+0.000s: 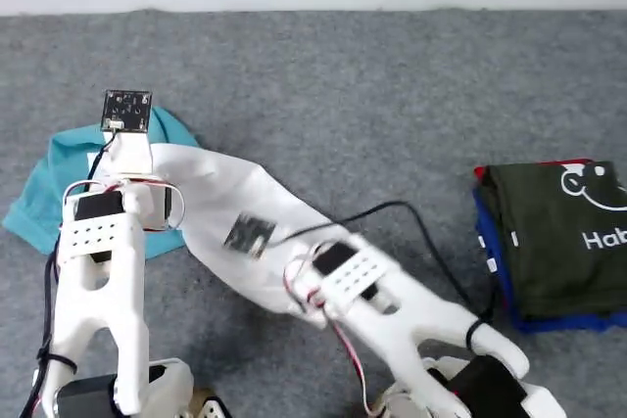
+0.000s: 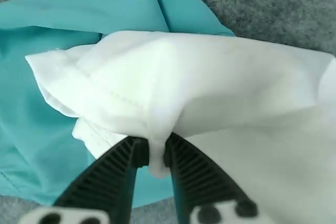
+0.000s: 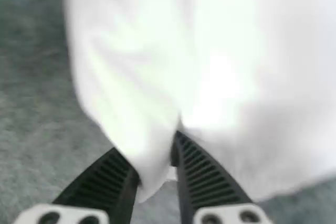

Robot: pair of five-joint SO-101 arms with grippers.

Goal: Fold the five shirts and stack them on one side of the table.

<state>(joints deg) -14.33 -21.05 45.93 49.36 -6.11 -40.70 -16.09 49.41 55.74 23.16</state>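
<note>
Grips crumpled white fabric shirt (image 1: pixel 217 193) in clenched left fingers (image 2: pixel 115 177) and clenched right fingers (image 3: pixel 205 182), draped across teal fabric shirt (image 1: pixel 49 193) on grey carpeted counter (image 1: pixel 392 95).

Bright, even light with faint shadows; the white shirt (image 3: pixel 220 77) glares.

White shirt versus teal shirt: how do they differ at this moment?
The white shirt is pinched by the left gripper and the right gripper; the teal shirt lies ungripped. The white shirt is bunched between the arms; the teal shirt lies on the table, partly covered by it. Both are unfolded, apart from the stack.
</note>
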